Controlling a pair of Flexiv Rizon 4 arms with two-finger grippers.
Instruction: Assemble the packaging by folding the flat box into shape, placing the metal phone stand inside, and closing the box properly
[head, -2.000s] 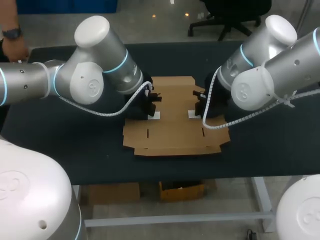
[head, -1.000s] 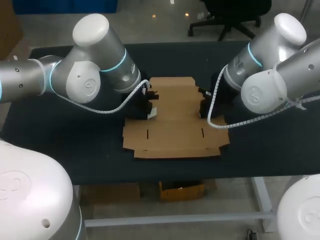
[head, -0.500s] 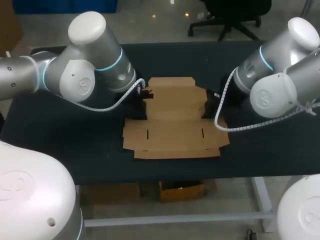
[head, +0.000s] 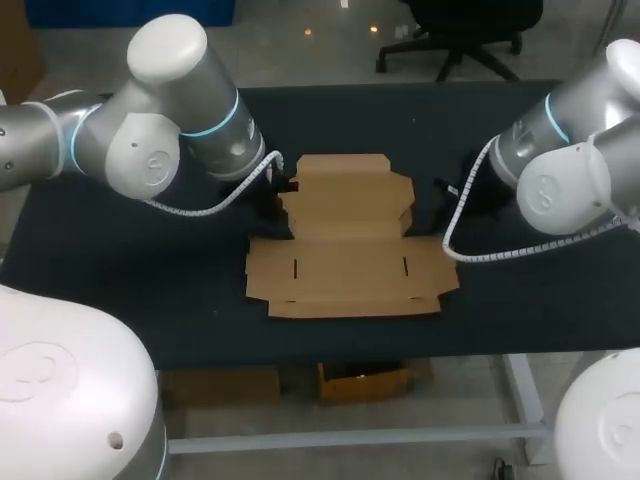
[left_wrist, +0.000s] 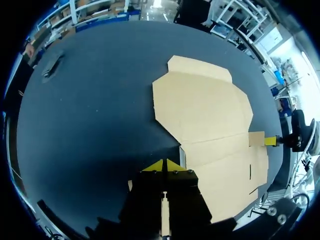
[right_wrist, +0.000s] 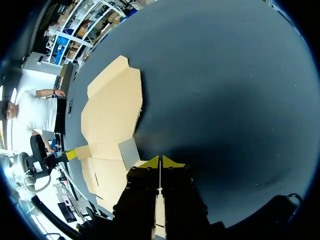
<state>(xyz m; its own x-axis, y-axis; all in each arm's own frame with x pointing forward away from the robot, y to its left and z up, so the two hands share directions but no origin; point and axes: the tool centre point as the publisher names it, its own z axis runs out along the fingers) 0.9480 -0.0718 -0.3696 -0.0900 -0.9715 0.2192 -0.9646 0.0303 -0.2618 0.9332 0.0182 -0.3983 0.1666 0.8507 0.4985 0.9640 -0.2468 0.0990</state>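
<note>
The flat brown cardboard box (head: 348, 240) lies unfolded in the middle of the dark table (head: 120, 270). My left gripper (head: 277, 192) hangs just off the box's left edge, low over the table. In the left wrist view the left gripper (left_wrist: 164, 165) is shut and empty, with the cardboard (left_wrist: 210, 112) ahead and to one side. My right gripper (head: 441, 197) sits just off the box's right edge. The right gripper (right_wrist: 160, 161) is also shut and empty, beside the cardboard (right_wrist: 112, 107). What looks like the metal phone stand lies near the table's far left corner.
Bare table surface (head: 520, 300) lies on both sides of the box and in front of it. The box's near edge (head: 350, 310) rests close to the table's front edge. Each wrist view catches the other arm's yellow fingertip (left_wrist: 270, 141) across the cardboard.
Both grippers have drawn outward from over the cardboard's side flaps to just off its left and right edges. The box has stayed flat in place.
</note>
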